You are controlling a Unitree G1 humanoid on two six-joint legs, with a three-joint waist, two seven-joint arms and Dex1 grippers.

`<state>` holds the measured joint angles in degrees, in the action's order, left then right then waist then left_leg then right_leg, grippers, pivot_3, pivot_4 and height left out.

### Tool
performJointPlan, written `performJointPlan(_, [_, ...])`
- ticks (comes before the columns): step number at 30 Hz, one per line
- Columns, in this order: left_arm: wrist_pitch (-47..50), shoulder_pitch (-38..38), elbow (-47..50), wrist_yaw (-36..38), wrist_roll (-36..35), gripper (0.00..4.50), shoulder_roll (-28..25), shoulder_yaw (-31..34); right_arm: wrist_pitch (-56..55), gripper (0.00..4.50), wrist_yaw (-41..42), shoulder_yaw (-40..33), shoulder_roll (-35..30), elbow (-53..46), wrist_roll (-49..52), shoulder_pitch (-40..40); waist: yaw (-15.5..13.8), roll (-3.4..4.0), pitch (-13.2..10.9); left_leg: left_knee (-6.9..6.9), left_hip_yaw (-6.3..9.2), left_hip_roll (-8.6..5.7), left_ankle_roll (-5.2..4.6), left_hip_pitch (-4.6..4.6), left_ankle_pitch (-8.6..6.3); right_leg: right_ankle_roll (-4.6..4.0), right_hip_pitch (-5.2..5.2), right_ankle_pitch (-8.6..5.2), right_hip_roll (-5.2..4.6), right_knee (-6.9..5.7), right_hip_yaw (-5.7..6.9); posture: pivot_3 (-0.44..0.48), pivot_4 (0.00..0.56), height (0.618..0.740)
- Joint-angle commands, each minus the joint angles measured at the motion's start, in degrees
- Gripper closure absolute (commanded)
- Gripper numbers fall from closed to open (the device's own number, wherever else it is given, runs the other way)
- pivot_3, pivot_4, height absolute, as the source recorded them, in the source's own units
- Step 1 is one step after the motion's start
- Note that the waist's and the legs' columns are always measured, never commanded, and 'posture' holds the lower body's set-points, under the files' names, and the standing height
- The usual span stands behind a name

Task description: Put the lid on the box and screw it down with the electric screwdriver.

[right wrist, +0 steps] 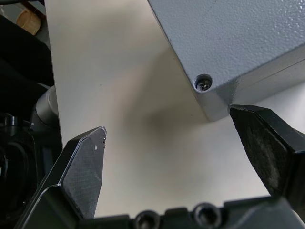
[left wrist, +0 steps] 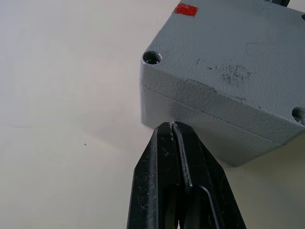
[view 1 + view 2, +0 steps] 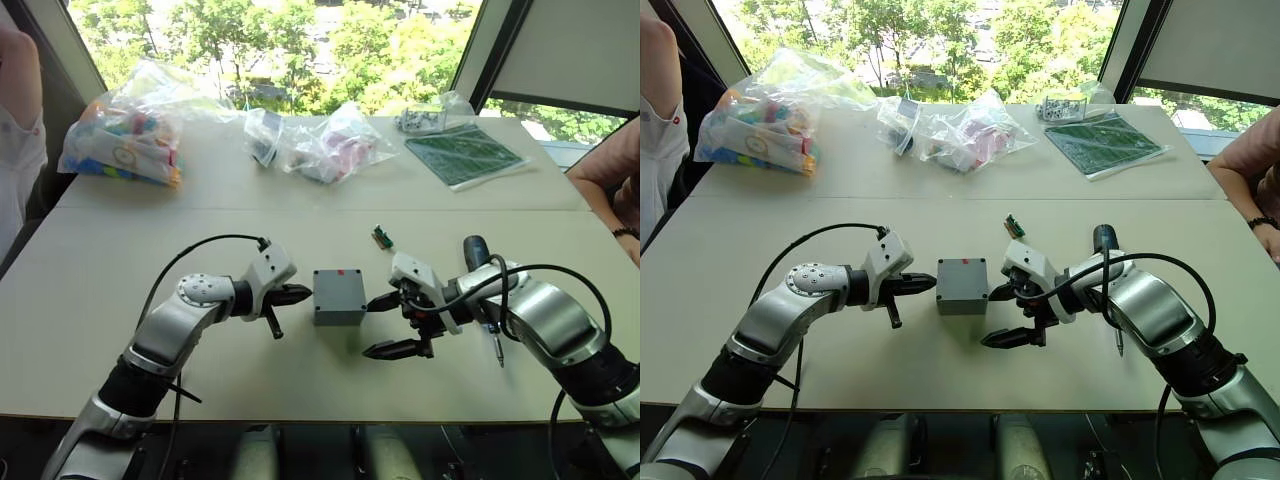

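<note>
I see the box (image 3: 339, 297) sitting flat near the middle of the tabletop, a small square grey plastic case with a red mark on its far top edge. The lid (image 2: 228, 62) is already seated on it: a thin seam runs around the sides just below the top, and the two look flush and square. The lid's speckled grey face has recessed holes at its corners; one corner hole seems to hold a screw. The electric screwdriver (image 3: 481, 272) lies on the tabletop to the right of the box, well apart from it, a long dark pen-shaped tool with its thin metal bit pointing toward me.
</note>
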<state>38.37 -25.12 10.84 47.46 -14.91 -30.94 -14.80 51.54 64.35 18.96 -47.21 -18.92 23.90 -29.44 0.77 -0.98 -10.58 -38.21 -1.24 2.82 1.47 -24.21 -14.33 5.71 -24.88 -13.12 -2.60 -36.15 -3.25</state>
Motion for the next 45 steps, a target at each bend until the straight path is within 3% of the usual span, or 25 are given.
performJointPlan(1, [-1.4,-1.4,0.3,0.2,0.1,4.5,0.3,0.8,0.6,0.07,-1.1,-2.2,0.7,-2.2,1.5,-0.3,0.0,0.0,0.0,0.0,0.0,0.0,0.0,0.0,0.0,0.0,0.0,0.0,0.0,0.0,0.0,0.0,0.15,0.74])
performJointPlan(7, [-0.2,-0.8,2.2,1.4,-0.9,4.5,-1.3,1.8,0.1,0.07,-0.1,-4.7,-2.5,-0.8,1.4,-1.0,0.0,0.0,0.0,0.0,0.0,0.0,0.0,0.0,0.0,0.0,0.0,0.0,0.0,0.0,0.0,0.0,0.15,0.74])
performJointPlan(10, [1.8,1.1,5.3,2.8,-4.0,4.5,-3.9,5.6,-0.4,0.07,2.2,-11.0,-5.2,3.1,4.3,-2.8,0.0,-0.01,0.0,0.0,-0.01,0.0,0.0,0.0,0.0,0.0,0.01,0.0,-0.02,0.01,0.0,0.0,0.15,0.74])
performJointPlan(13, [6.9,1.8,7.8,2.5,-12.1,4.5,-3.9,14.3,-1.8,0.07,-0.9,-18.2,-0.7,11.9,7.3,-7.8,0.4,-0.01,0.0,0.0,-0.02,0.01,0.0,0.02,0.0,0.0,0.0,0.0,-0.02,0.0,-0.01,0.0,0.15,0.74])
performJointPlan(16, [12.0,0.4,9.5,0.0,-19.2,4.5,-2.1,20.9,-13.0,0.07,-8.5,-17.2,5.9,24.2,-0.4,-11.2,0.5,-0.07,0.0,0.03,0.0,0.04,0.0,0.14,0.0,0.0,0.06,0.01,0.05,-0.04,0.0,0.0,0.15,0.74])
performJointPlan(23, [15.2,2.0,13.3,-2.2,-22.7,4.5,-3.3,21.9,-33.8,0.07,-15.7,-15.0,16.6,49.6,-10.8,-17.0,0.4,-0.08,0.0,0.11,-0.04,-0.01,0.0,0.31,0.0,0.27,0.3,0.1,-0.03,0.05,-0.01,0.0,0.15,0.74])
performJointPlan(26, [15.5,1.9,13.6,-4.2,-23.2,4.5,-3.5,22.7,-38.0,0.66,-16.2,-14.3,18.4,56.3,-13.3,-19.2,0.4,-0.07,0.0,0.1,-0.06,-0.02,0.01,0.32,0.01,0.25,0.29,0.11,-0.04,0.03,-0.02,0.0,0.15,0.74])
performJointPlan(31, [15.7,3.1,15.1,-6.2,-23.8,4.5,-3.7,22.8,-41.8,2.23,-15.4,-14.1,19.6,61.9,-15.8,-21.0,0.5,-0.07,0.0,0.12,-0.04,0.0,0.02,0.39,0.01,0.25,0.31,0.11,-0.01,-0.01,-0.02,0.0,0.15,0.74])
performJointPlan(45, [15.5,4.2,16.0,-7.4,-25.1,4.5,-5.0,21.5,-42.1,2.23,-14.8,-14.9,19.7,62.9,-17.3,-20.0,0.5,-0.07,0.0,0.14,-0.04,0.0,0.03,0.44,0.01,0.25,0.33,0.11,0.0,-0.02,-0.03,0.0,0.15,0.74])
